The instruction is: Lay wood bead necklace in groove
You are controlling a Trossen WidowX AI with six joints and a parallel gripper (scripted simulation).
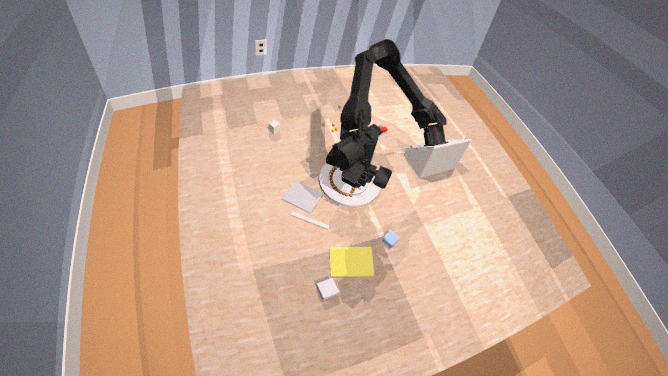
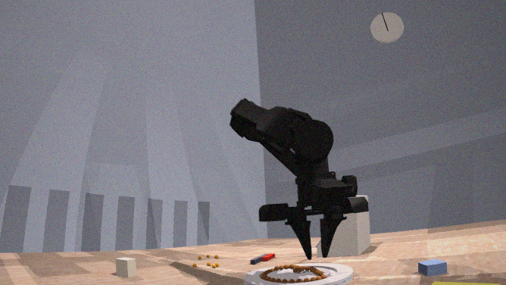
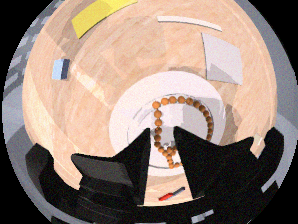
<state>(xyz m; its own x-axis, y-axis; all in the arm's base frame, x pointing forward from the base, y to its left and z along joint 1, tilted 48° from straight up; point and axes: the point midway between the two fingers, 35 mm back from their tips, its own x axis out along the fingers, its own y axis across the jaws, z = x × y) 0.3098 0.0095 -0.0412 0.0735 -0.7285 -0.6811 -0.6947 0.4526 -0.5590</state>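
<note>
The round white bead board lies flat on the floor in front of the arm's base. The wood bead necklace lies on it as a closed loop of brown beads, apart from the fingers. My gripper points straight down a little above the board's right part. Its fingers stand close together with a narrow gap, and nothing is between them. The necklace shows through the gap in the wrist view.
A white wedge block stands behind the board. A grey sheet, a white stick, a blue block, a yellow pad, a white cube, loose orange beads and a red-blue tool lie around.
</note>
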